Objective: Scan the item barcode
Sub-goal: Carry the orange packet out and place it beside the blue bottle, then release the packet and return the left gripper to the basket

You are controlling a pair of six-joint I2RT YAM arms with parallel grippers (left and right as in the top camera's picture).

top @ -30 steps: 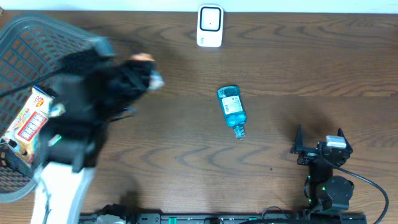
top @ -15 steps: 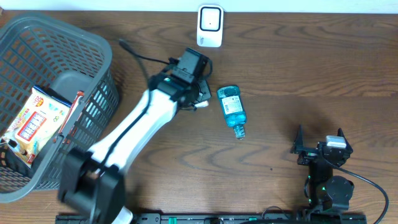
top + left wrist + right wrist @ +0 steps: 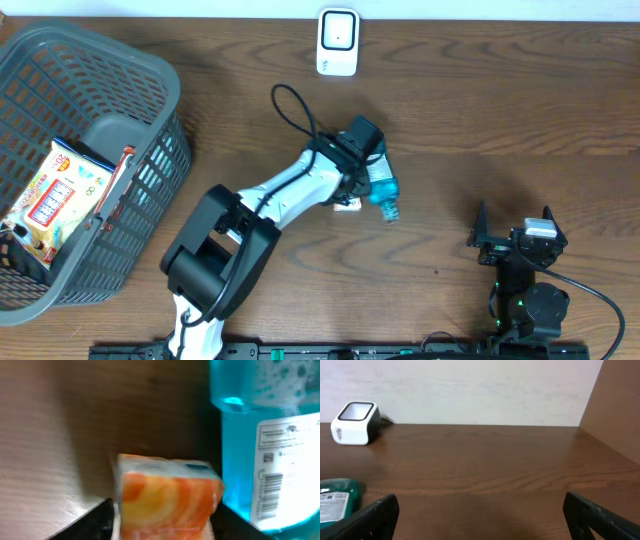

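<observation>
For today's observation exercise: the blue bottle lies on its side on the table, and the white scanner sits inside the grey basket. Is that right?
One detail is wrong. The white scanner is not inside the grey basket; it stands on the table at the far edge, as the overhead view shows. The blue bottle does lie on its side on the table.

Left arm (image 3: 290, 186) outstretched, right pincer (image 3: 480, 512) spread wide
</observation>
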